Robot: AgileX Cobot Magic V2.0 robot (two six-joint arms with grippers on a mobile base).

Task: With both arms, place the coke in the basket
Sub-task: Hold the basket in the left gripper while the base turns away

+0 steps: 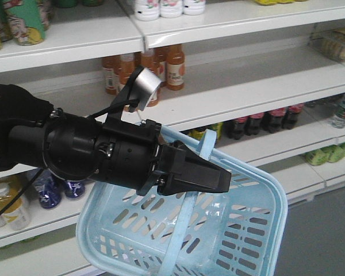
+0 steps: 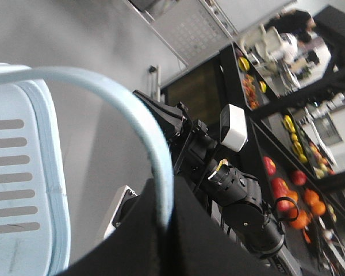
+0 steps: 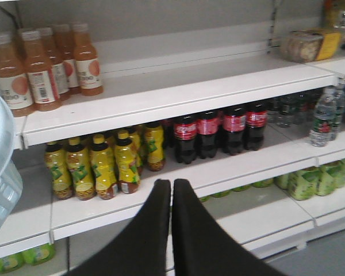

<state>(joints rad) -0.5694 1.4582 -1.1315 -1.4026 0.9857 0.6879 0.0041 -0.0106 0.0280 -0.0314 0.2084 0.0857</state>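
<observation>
Coke (image 3: 185, 131): four small dark bottles with red labels, upright in a row on the middle shelf, centre-right of the right wrist view.
Basket (image 1: 279, 210): light blue, slotted walls, tilted, lower centre of the front view. One hoop handle runs into the left gripper (image 2: 161, 230).
Right gripper (image 3: 171, 185): black, jaws together, lower centre, apart from the coke.

Just beyond the tips of the right gripper (image 3: 171, 183) stand four coke bottles (image 3: 210, 129), with at least five yellow bottles (image 3: 103, 169) to their left. Higher and left of it are at least four orange bottles (image 3: 40, 75). Far to its left is one basket (image 3: 3, 190).
</observation>
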